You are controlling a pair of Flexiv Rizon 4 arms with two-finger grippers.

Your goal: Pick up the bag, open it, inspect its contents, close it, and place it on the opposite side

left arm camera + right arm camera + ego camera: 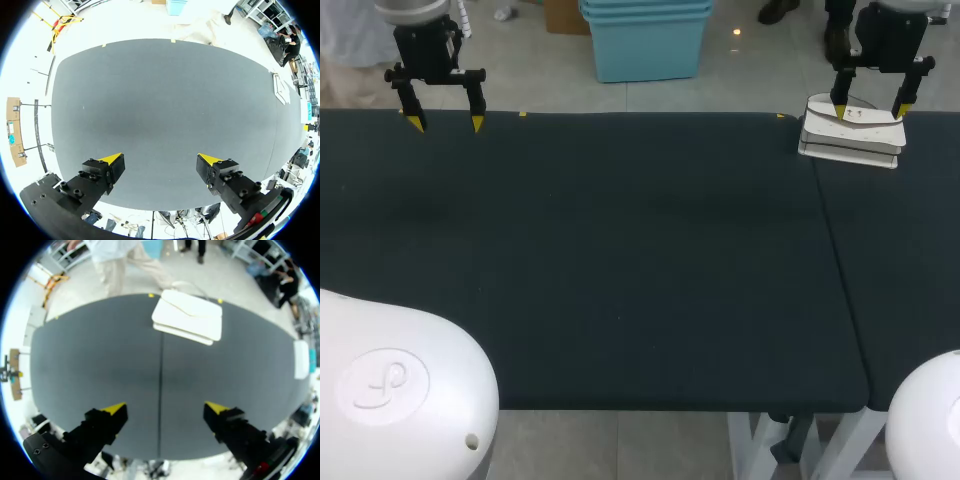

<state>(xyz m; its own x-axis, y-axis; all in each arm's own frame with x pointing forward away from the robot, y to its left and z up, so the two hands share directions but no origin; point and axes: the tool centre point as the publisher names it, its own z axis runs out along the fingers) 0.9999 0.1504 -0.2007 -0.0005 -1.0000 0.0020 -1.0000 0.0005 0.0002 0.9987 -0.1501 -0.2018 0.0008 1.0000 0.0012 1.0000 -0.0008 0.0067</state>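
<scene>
Bag: a white bag [851, 135], flat and wide, lying on its side with a front flap whose edge runs in a shallow curve.
Bag's build: seen edge-on it shows as several thin white layers. A thin dark line curves across the top, perhaps a strap or clasp, but it is too small to tell.
Where it is: at the far right of the dark table [620, 250], close to the far edge. It lies mostly right of the seam between the two table tops.
Right gripper: the right gripper [869, 109] hangs over the bag with fingers spread wide, holding nothing. From the wrist, the bag lies well ahead of the tips, so they are probably above it and not touching.
Left gripper: the left gripper [446, 123] is at the far left edge, also wide apart and empty, with only bare table under it.
How it should handle: likely light and thin, fairly stiff across the flat panels and softer at the flap. The smooth white skin may be slippery.
Where to hold: the body edge or spine for lifting, then the free edge of the flap for opening. A grip on the flap alone might let the bag swing open.
Risk: a pinch may catch only the top layer.
</scene>
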